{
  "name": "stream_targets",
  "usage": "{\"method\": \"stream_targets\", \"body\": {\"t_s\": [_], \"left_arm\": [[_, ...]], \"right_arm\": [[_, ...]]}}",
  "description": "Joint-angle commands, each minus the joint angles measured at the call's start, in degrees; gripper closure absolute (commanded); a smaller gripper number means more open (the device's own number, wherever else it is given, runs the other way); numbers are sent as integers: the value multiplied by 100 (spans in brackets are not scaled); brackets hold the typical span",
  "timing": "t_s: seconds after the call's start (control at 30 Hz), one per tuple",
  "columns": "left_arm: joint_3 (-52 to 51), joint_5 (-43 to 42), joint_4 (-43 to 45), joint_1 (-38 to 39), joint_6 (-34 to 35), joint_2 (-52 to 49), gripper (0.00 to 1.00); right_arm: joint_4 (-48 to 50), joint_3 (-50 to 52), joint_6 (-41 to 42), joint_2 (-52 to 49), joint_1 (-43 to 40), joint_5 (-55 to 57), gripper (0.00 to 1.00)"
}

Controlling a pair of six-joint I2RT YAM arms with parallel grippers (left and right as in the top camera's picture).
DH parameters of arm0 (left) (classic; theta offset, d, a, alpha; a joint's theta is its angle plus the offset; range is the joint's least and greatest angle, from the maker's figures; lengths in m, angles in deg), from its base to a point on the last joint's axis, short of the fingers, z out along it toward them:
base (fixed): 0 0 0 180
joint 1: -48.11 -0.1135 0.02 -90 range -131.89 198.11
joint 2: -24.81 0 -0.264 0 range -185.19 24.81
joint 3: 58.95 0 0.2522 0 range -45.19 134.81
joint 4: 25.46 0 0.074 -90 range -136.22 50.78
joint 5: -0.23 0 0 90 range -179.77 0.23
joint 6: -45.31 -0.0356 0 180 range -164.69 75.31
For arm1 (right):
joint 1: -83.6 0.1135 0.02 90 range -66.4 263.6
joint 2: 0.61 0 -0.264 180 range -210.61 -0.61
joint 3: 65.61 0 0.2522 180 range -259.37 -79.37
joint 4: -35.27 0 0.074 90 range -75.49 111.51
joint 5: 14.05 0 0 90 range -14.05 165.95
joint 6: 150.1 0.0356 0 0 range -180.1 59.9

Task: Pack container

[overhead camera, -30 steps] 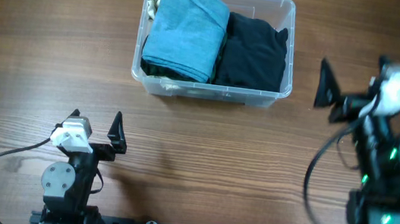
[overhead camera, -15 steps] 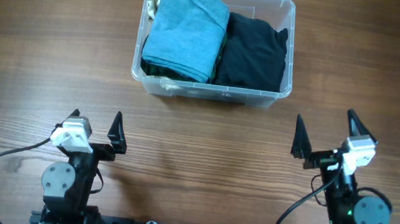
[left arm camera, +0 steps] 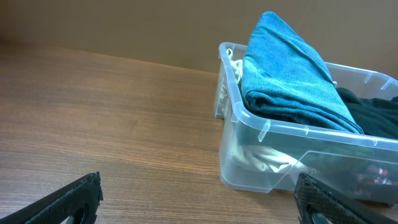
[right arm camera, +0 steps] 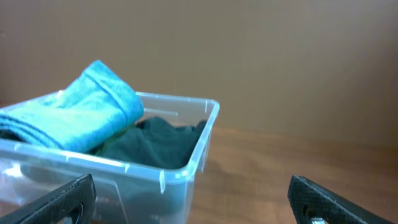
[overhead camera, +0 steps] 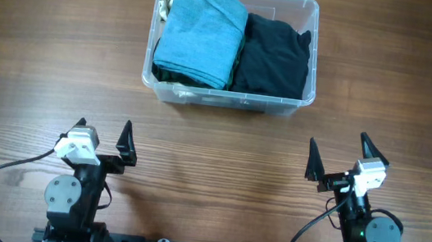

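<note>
Right gripper back from container's right side to near edge of table.
Container: far centre, long axis left-right; blue folded garment in left half, black garment in right half.
Left gripper also at near edge.
Container lies far of both, between them, neither clearly nearer.
Both spread wide, empty.

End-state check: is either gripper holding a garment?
No, the left gripper and right gripper stand open and empty, well short of the container.

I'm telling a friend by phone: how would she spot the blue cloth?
On the wooden table, find the clear plastic container at the far middle. In its left half lies the folded blue cloth, bright beside the dark garment and heaped above the rim.
</note>
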Motion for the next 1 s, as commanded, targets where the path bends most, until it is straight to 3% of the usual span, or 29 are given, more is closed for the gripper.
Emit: {"method": "stream_targets", "body": {"t_s": [0.0,0.97], "left_arm": [[-33,96,11,24,-46,52,0],[-33,96,13,24,-46,52,0]], "right_arm": [[-129,24,-15,210,22,46,0],[-461,24,4,203,22,79,0]]}}
